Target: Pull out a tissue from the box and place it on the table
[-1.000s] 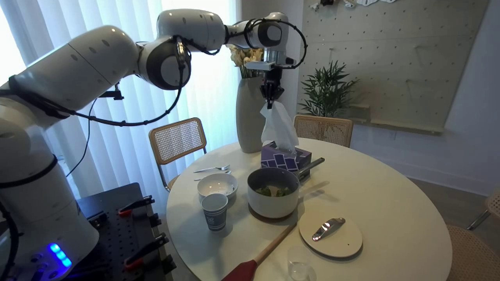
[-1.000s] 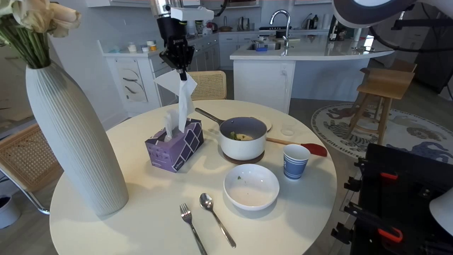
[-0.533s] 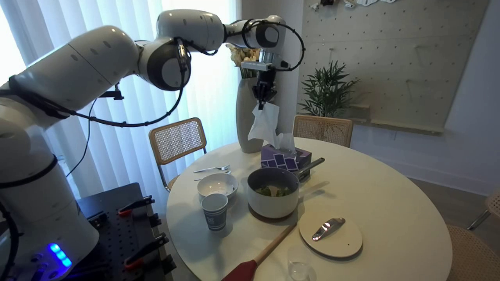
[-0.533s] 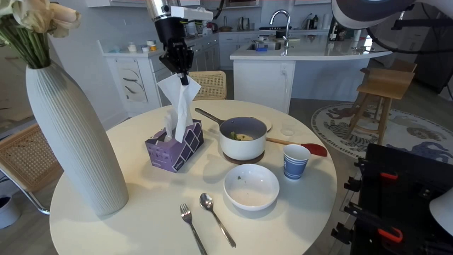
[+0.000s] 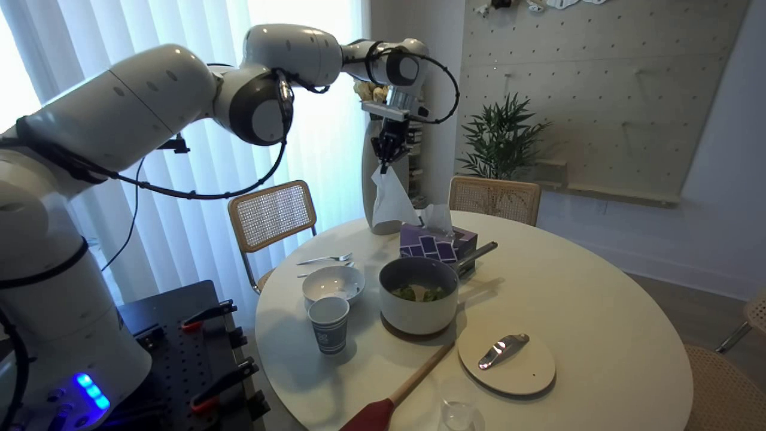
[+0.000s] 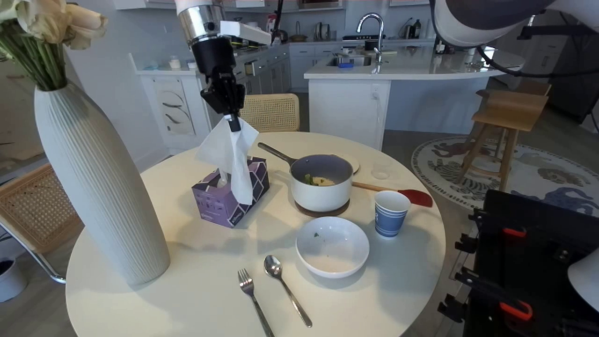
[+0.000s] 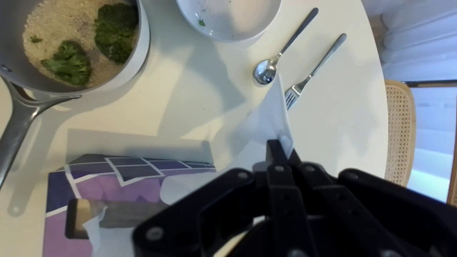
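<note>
- The round table (image 5: 598, 311) has a smooth white top.
- On it stand a ribbed white vase (image 6: 103, 187) and, near this vase, a purple tissue box (image 6: 213, 206).
- A round brown trivet (image 6: 323, 214) lies under the saucepan (image 6: 322, 194).
- A white bowl (image 6: 337, 250) stands near an upright blue paper cup (image 6: 390, 220).
- A spoon (image 6: 287, 289) and a fork (image 6: 254, 301) lie side by side, apart.
- A white plate (image 5: 520, 375) lies near the handle end of a red-headed spatula (image 5: 414, 379).
- A clear cup (image 5: 458, 416) stands near the spatula.

Tool (image 6: 234, 124) with tissue (image 6: 237, 163) now lower, shifted toward fork (image 6: 256, 303) and spoon (image 6: 286, 288).
</note>
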Tool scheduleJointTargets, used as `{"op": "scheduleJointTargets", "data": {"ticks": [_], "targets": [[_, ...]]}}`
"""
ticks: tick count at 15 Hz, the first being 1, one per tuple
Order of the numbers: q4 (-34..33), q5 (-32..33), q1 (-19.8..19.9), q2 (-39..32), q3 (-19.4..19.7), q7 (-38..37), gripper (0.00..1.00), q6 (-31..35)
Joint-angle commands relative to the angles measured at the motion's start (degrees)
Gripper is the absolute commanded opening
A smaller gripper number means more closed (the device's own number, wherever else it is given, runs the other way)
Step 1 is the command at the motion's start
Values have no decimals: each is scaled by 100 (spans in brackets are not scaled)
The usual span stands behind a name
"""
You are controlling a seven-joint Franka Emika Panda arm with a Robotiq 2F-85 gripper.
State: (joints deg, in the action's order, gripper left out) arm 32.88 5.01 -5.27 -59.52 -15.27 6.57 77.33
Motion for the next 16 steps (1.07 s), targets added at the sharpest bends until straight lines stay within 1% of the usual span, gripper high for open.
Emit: {"op": "scheduleJointTargets", "data": {"ticks": [1, 6, 12, 16], "targets": [[129, -99, -21, -60, -187, 214, 0, 39], [170, -120, -44, -247, -513, 492, 0, 91], [304, -168, 3, -409, -938, 874, 0, 627], [450, -255, 43, -542, -1215, 1258, 0, 996]]}}
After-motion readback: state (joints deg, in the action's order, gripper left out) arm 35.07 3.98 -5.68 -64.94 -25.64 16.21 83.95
